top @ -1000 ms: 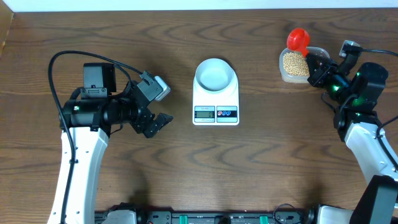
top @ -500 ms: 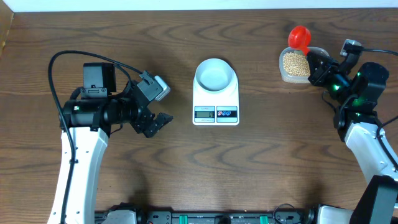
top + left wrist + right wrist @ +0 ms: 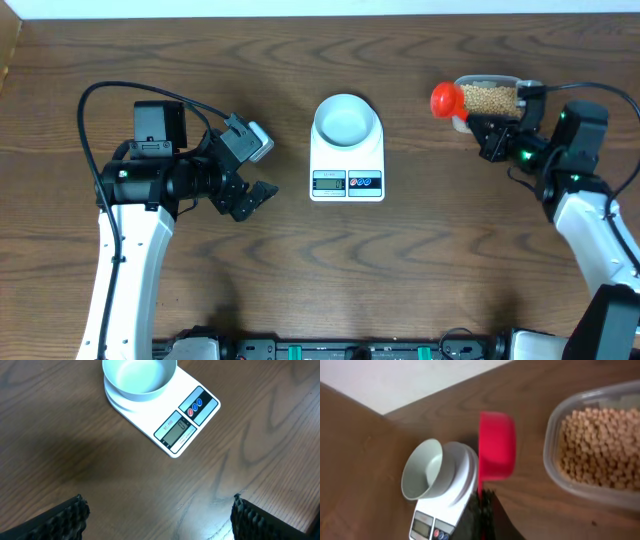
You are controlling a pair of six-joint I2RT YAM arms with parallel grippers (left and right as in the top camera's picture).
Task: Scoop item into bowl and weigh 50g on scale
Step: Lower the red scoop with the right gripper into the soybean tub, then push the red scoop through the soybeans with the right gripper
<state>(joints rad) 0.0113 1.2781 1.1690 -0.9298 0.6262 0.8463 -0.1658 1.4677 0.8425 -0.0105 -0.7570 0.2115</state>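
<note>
1. I am watching the right gripper [image 3: 480, 128] at the far right of the table [image 3: 420, 260]. Its jaws are pressing together on the handle of a red scoop [image 3: 446, 99].
2. The scoop's cup is hanging just beside the left end of the clear plastic tub [image 3: 507, 82], on the side towards the scale. I cannot tell whether the two are touching. The right wrist view is blurring the cup [image 3: 496, 452], so I am not judging what it is carrying.
3. The tan-yellow beans [image 3: 488, 98] are lying in that tub and covering most of its floor. The right wrist camera is showing them packed close together [image 3: 597, 447].
4. The pale blue-white bowl [image 3: 345, 118] is sitting on the far end of the white digital kitchen scale [image 3: 375, 155], around the middle of the table and well apart from the scoop. It is showing only its smooth inside.
5. The scale's display [image 3: 328, 181] and round buttons [image 3: 364, 181] are facing the near edge. The reading is showing 0.
6. The left gripper [image 3: 250, 197] is hovering left of the scale with its jaws spread wide, gripping nothing. In its wrist view the fingertips [image 3: 70, 515] are framing bare wood, with the bowl [image 3: 140, 377] and the scale [image 3: 200, 390] lying beyond.
</note>
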